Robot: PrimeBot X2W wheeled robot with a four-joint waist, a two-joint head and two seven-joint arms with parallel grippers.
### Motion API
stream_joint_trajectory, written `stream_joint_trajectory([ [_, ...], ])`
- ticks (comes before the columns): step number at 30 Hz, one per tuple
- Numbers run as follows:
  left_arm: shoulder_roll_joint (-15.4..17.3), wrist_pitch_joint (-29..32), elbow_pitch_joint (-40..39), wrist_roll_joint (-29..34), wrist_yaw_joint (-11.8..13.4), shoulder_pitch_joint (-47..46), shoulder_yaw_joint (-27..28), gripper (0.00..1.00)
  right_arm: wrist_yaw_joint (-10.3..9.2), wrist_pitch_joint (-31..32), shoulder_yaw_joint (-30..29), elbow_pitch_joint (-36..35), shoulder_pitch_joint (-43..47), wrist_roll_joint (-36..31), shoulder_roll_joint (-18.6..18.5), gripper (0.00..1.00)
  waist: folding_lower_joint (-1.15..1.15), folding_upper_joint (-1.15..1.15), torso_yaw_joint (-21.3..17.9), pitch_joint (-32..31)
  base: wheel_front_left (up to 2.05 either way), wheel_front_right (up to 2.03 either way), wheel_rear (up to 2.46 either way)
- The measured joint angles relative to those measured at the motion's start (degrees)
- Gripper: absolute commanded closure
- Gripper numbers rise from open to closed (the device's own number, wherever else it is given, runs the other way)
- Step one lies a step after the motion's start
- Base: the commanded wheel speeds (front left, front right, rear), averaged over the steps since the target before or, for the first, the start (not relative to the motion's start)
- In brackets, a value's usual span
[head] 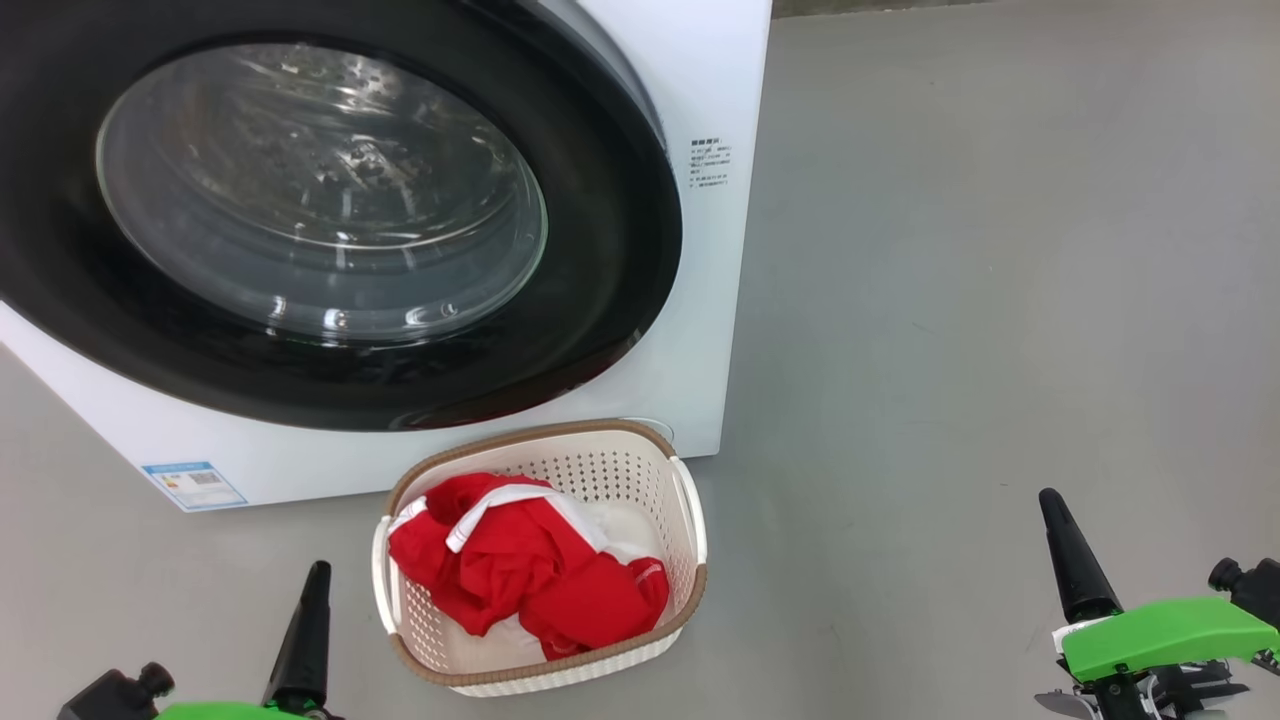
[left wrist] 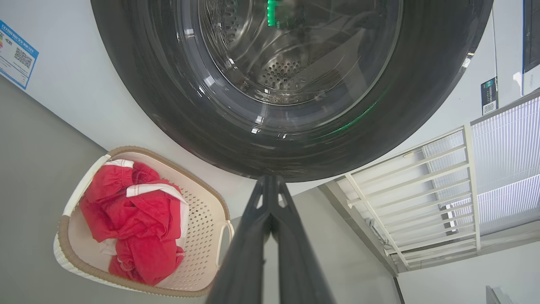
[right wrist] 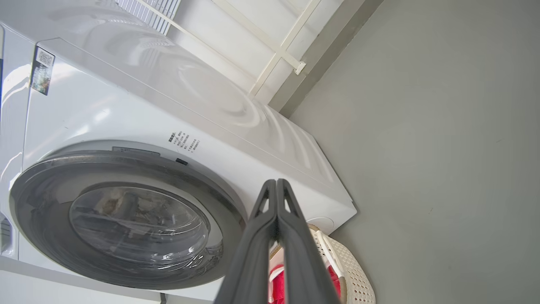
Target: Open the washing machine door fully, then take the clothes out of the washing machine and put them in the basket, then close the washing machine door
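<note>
Starting at the left, the left gripper (head: 314, 590) hangs low over the floor (head: 1000, 300), its two dark fingers pressed together with nothing between them. Ahead of it and above stands the door (head: 320, 190), its black rim lying flush against the white front of the washer (head: 725, 70). Through the glass only bare steel drum shows, no red. Just to that gripper's right, a little ahead of its tip, the basket (head: 560, 430) sits on the floor, close against the foot of the washer below the door's lower edge. The clothes (head: 520, 570) lie bunched inside it, red with white stripes, wholly within the rim. Well to the right of the basket, the right gripper (head: 1052, 510) points the same way, its fingers likewise closed tight on nothing. It has open floor ahead and the washer's corner off to its left.

By my reading all three steps look done: the garment is out and in the basket, and the door is shut. What is in hand is the finish. The seam looks even, but whether the latch has caught cannot be told. If anything is called for next, it is a gentle, square check press on the rim by the left gripper, the nearer one, keeping clear of the basket.
</note>
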Motion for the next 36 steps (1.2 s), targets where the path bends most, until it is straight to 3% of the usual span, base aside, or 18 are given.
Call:
stream_joint_trajectory([
  [36, -0.1, 5.9, 0.6, -21.7, 0.0, -0.3, 1.0, 1.0, -0.01, 6.4, -2.0, -1.1, -0.1, 19.2, 0.1, 1.0, 0.0, 0.0, -0.2, -2.7, 0.0, 0.0, 0.0],
])
